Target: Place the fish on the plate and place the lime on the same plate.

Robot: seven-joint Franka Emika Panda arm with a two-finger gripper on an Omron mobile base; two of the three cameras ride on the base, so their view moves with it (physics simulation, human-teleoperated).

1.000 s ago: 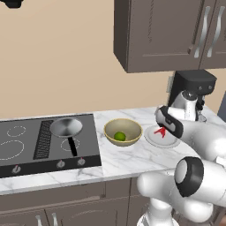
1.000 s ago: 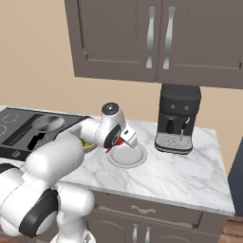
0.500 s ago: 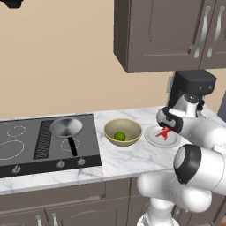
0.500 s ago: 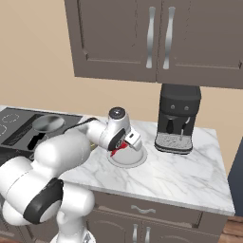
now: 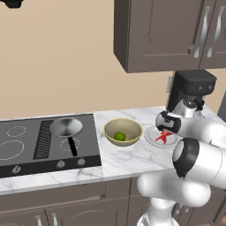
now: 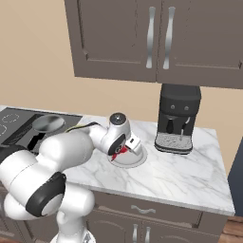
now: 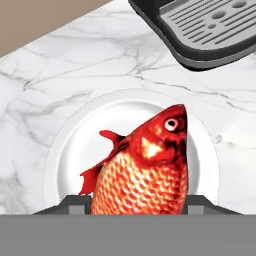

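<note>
1. Tool (image 5: 165, 132) clamped on the fish (image 7: 145, 170), low over the plate (image 7: 67, 150).
2. Risk: release off-centre, fish slides onto table (image 7: 60, 65).
3. Lime (image 5: 119, 136) sits in bowl (image 5: 123, 131); not in grip.

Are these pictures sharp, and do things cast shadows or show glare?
Hand view: fish crisp, scales clear, no blur; the plate evenly lit, no glare. Left base view: the pan has a soft sheen; bowl shades the lime. Right base view: no shadow under the coffee machine.
</note>
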